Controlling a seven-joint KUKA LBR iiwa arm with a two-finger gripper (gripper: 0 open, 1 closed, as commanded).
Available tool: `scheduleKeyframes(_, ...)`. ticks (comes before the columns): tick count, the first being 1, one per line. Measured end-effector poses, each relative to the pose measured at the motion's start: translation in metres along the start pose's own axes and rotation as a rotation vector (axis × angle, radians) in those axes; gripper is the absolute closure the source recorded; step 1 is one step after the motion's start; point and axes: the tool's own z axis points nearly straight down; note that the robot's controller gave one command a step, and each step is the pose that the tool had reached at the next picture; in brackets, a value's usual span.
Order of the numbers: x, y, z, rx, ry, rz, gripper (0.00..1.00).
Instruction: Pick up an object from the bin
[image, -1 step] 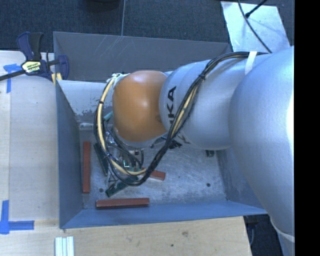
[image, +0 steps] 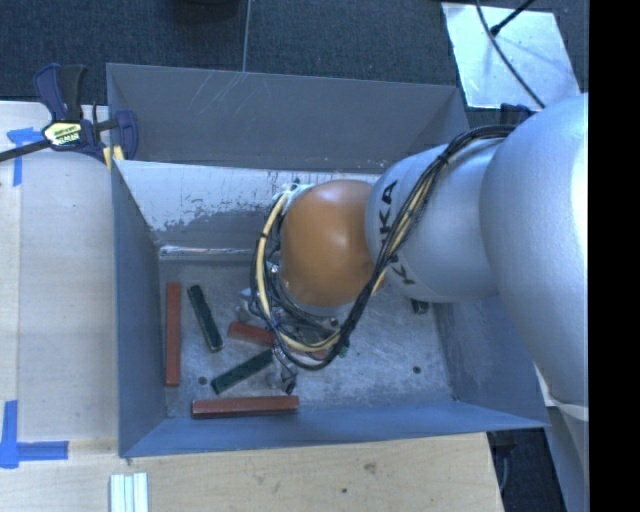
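Nearest the gripper (image: 287, 362): short red-brown block (image: 250, 332), flat on the floor near the bin's middle, one end tucked beneath the cables (image: 268, 262). Just below it: dark green bar (image: 240, 375), lying slanted, right end close by the gripper tip. Treat either as the likely candidate (judgement only; no grasp visible). Gripper state: cannot tell, masked by orange cover (image: 322, 240) and cables. Positioned low in the grey bin (image: 135, 300), presumably because all stock lies flat on the floor. Further out: second dark green bar (image: 205, 318), slanted; long red-brown bar (image: 173, 335) beside the left wall; front red-brown bar (image: 245, 405) along the near wall. All loose, none stacked.
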Motion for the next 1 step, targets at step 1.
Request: scheduleKeyframes(1, -0.0014, 0.0023, -0.0016, -0.002, -0.003, -0.002, 1.0)
